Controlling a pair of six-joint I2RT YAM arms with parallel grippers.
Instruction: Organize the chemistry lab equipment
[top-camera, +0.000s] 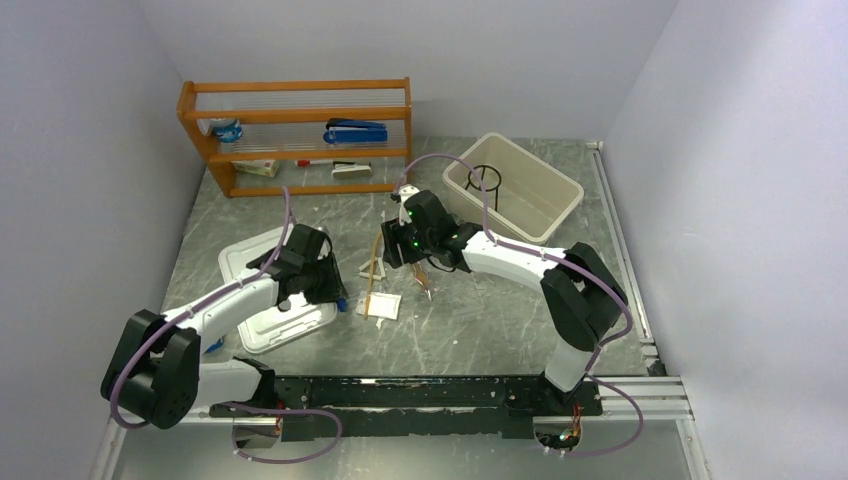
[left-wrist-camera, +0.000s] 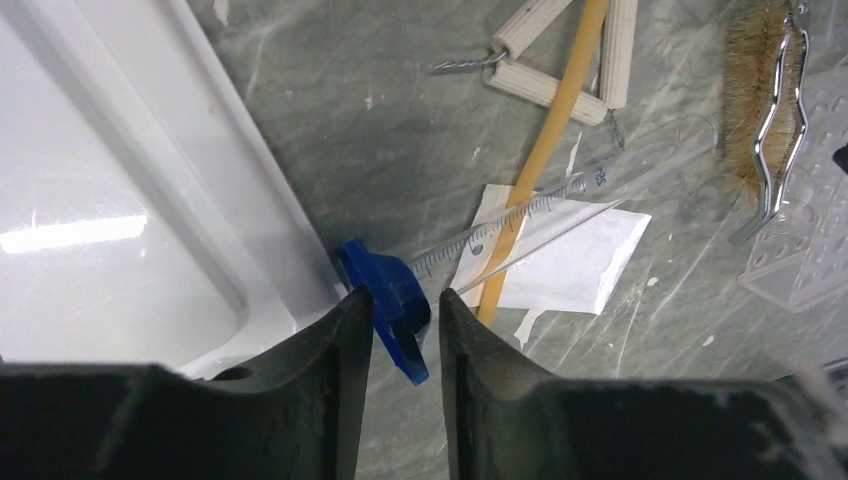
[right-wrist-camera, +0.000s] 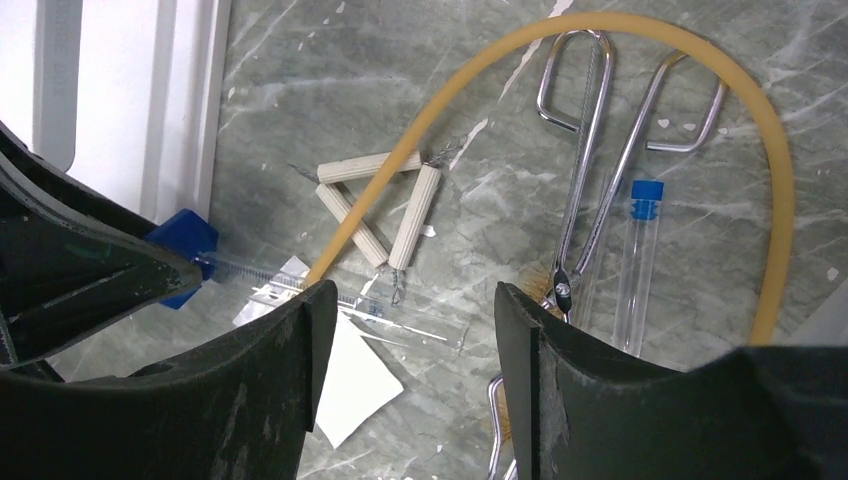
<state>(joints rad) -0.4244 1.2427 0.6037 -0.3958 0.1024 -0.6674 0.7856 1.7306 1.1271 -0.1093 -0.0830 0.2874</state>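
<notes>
The grey marbled table (top-camera: 480, 335) carries 3 large items: an orange shelf (top-camera: 295, 135) at 11 o'clock, a beige bin (top-camera: 560, 205) at 1 o'clock and a white tray (top-camera: 262, 335) at 8 o'clock. At centre lie amber tubing (left-wrist-camera: 545, 150), a triangle (right-wrist-camera: 365, 165), a white packet (left-wrist-camera: 575, 265), metal tongs (right-wrist-camera: 564, 283) and 1 blue-capped tube (right-wrist-camera: 640, 260). The tubing crosses the triangle and the packet.

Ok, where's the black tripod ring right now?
In the top view, the black tripod ring sits inside the beige tub at the back right, at the tub's end nearest the orange shelf.
</notes>
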